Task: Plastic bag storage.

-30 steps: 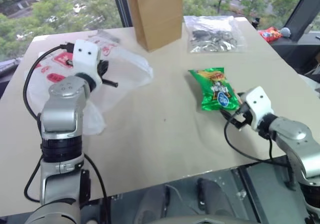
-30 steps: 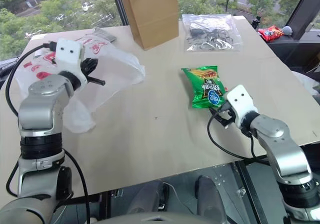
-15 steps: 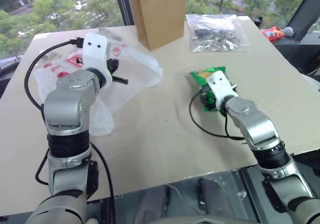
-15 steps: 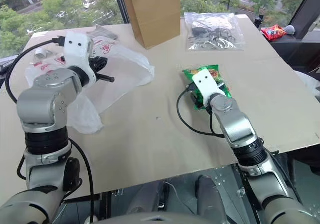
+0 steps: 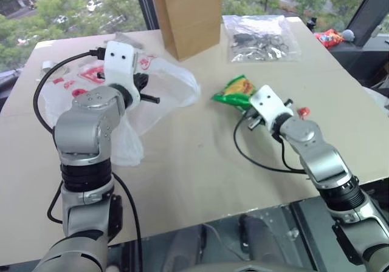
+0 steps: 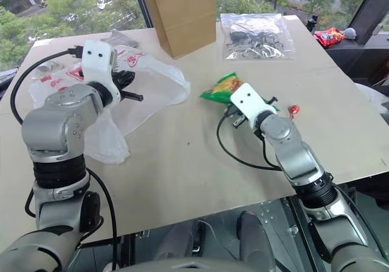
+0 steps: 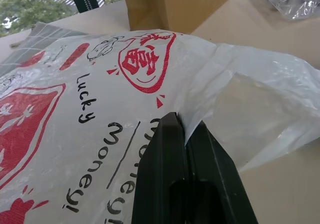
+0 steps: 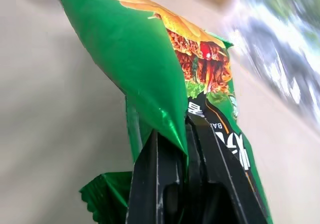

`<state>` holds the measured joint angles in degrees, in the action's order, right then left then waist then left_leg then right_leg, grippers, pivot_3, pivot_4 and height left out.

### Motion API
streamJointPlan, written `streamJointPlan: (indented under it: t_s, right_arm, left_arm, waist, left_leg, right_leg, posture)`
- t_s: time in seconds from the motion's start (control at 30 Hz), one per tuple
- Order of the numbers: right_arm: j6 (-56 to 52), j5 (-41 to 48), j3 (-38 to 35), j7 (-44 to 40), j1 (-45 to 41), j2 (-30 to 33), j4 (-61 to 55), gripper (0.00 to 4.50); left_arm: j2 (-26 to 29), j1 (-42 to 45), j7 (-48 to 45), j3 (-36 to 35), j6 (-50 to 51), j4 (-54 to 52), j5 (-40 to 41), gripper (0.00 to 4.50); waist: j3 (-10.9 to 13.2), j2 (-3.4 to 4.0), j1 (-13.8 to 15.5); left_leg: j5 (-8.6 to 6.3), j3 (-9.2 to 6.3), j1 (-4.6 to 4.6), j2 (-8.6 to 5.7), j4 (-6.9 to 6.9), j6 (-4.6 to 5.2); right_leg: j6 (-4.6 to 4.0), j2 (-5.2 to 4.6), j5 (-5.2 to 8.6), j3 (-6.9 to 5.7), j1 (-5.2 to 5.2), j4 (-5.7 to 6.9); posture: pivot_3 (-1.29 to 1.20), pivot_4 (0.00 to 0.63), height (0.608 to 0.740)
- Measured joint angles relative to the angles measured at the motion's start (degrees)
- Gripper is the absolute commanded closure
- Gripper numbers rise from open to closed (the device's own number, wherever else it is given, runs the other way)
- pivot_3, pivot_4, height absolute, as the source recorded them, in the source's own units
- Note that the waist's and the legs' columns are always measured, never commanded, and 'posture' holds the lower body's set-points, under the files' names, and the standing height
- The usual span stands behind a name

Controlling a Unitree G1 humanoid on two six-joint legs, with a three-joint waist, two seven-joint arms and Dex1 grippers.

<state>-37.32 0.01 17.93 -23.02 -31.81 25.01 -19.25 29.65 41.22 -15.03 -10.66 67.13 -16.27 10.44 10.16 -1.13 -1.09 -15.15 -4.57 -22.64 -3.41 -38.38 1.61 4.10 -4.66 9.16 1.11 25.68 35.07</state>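
The plastic bag (image 5: 164, 84), thin white film with red prints, lies crumpled at the table's left. My left gripper (image 5: 148, 97) is shut on a fold of the bag's edge; in the left wrist view the film (image 7: 100, 99) is pinched between the black fingers (image 7: 167, 149). My right gripper (image 5: 250, 109) is at mid-table, shut on the end of a green snack packet (image 5: 234, 90). The packet is tilted up off the table. The right wrist view shows the packet (image 8: 150, 59) rising from between the closed fingers (image 8: 150, 164).
A tall brown paper bag (image 5: 188, 14) stands at the back centre. A clear bag of dark items (image 5: 260, 38) lies to its right. A small red lollipop (image 5: 303, 110) sits by my right wrist, and a red packet (image 5: 330, 38) lies beyond the table's far right corner.
My right gripper swung left onto the green packet, shut on it and drew it to the left, uncovering a red lollipop. The left gripper edged right, still holding the bag.
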Motion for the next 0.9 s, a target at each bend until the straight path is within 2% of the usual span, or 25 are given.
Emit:
streamJointPlan:
  t_s: [0.13,0.3,0.63,0.77,0.9]
  right_arm:
    - [1.95,5.02,1.41,-7.4,-1.54,-1.82,-4.62,4.42]
    - [5.12,5.77,4.59,-12.78,-5.15,-4.09,0.41,4.42]
    - [16.03,-1.09,8.88,-11.37,-18.13,-17.41,26.23,4.42]
    - [21.72,-4.56,9.33,-8.85,-22.1,-23.16,36.53,4.42]
    - [29.33,-7.53,9.18,-5.75,-25.65,-27.09,44.13,4.42]
  left_arm:
    - [-0.13,2.53,0.02,-0.1,1.03,0.64,0.77,4.5]
    - [-0.89,6.32,0.17,-1.98,4.33,1.69,2.68,4.5]
    - [-4.33,8.41,-0.97,-2.97,14.9,-2.62,9.25,4.5]
    - [-8.36,9.36,0.11,-4.05,18.86,-3.8,10.27,4.5]
    - [-11.19,10.87,2.42,-8.14,22.43,-3.7,9.62,4.5]
  waist:
    - [0.0,0.0,0.07]
    - [0.0,0.0,0.09]
    - [0.0,0.0,-1.02]
    - [0.0,0.0,-1.24]
    - [0.0,0.01,-1.55]
  left_leg:
    - [0.0,-0.04,0.0,0.0,-0.03,0.0]
    - [0.02,-0.05,0.02,-0.03,-0.07,-0.02]
    - [0.08,-0.1,0.1,-0.03,-0.06,-0.13]
    - [0.1,-0.13,0.1,-0.03,-0.06,-0.16]
    - [0.12,-0.11,0.11,-0.03,-0.03,-0.22]
  right_leg:
    - [0.0,-0.01,0.0,-0.03,-0.02,0.03]
    - [-0.01,-0.01,0.0,-0.03,0.0,0.17]
    - [-0.02,-0.02,0.01,0.01,0.02,0.36]
    - [-0.03,-0.02,0.01,0.0,0.04,0.39]
    - [-0.03,0.0,0.01,0.04,0.12,0.45]
  posture:
    - [0.0,0.15,0.74]
    - [0.0,0.15,0.74]
    - [0.0,0.15,0.74]
    - [0.0,0.15,0.74]
    - [0.0,0.15,0.74]
